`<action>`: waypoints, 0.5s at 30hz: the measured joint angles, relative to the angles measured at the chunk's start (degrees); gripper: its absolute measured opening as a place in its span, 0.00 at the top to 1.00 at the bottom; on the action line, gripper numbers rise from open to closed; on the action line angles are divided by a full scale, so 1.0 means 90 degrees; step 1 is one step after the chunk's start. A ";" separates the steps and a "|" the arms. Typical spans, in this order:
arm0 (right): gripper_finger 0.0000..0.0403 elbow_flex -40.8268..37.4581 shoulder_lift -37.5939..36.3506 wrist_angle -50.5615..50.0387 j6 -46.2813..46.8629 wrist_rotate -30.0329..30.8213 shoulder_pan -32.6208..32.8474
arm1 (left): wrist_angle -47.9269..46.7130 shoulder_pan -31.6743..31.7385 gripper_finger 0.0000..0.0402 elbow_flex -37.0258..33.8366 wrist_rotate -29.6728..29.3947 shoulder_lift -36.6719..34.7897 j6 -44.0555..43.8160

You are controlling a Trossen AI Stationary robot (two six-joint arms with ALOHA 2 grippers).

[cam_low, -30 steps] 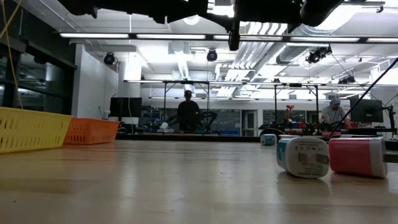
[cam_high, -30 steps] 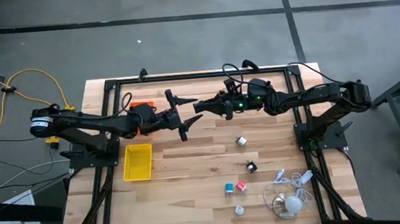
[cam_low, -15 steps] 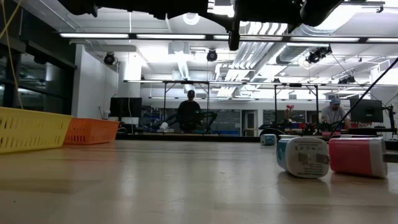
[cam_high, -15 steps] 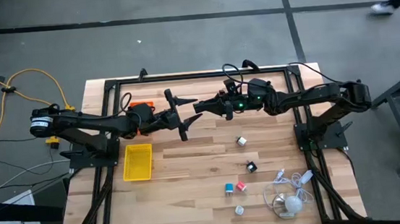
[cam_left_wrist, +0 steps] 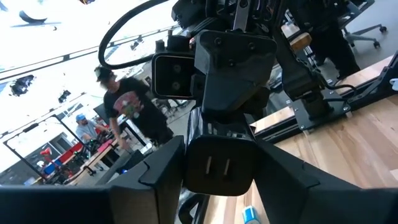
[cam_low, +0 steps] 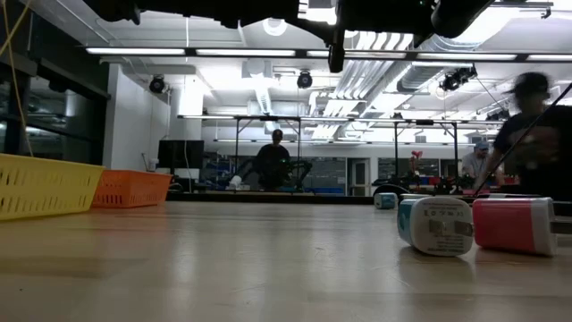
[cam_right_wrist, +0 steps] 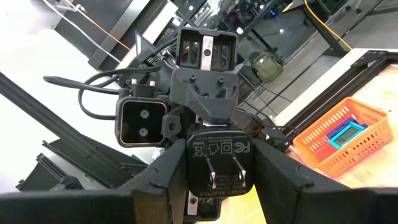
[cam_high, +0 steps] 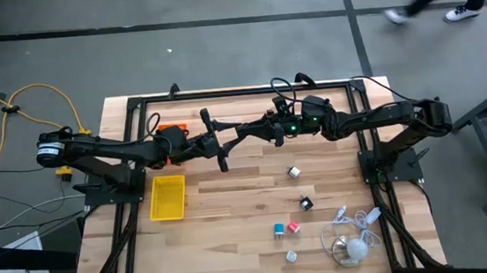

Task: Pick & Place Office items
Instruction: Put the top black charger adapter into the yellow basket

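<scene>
Above the far part of the table, the two arms meet in the air, and the step in hand looks like a handover of one office item from one arm to the other. The right gripper is clamped on a black charger block; the right wrist view shows its fingers pressing both sides of the block, with the two metal prongs facing the camera. The left gripper is directly opposite, and in the left wrist view the same block sits in its opening. Whether it already presses on the block I cannot tell.

I judge that the next move needs a firm hold from the left gripper first, and only then a release from the right one; otherwise the block may fall to the table. After that, the orange tray and the yellow tray are both near the left arm as possible places.

Other items wait on the near right part of the table: a white block, a black clip, a teal block and a pink block.
</scene>
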 joint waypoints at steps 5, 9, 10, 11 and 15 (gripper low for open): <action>0.65 0.0000 0.0000 0.0000 0.0019 0.0001 0.0000 | 0.0000 0.0000 0.61 0.0000 0.0000 0.0000 0.0022; 0.65 0.0000 0.0000 -0.0002 0.0019 0.0000 0.0000 | 0.0000 0.0000 0.61 0.0000 0.0000 0.0000 0.0021; 0.65 0.0000 0.0000 -0.0002 0.0019 0.0002 0.0000 | 0.0000 0.0000 0.61 0.0000 0.0000 0.0000 0.0021; 0.65 0.0000 0.0000 -0.0001 0.0019 0.0000 0.0000 | 0.0000 0.0000 0.61 0.0000 0.0000 0.0000 0.0021; 0.65 0.0000 0.0000 -0.0002 0.0017 0.0000 0.0000 | -0.0002 0.0000 0.61 0.0000 -0.0002 0.0000 0.0021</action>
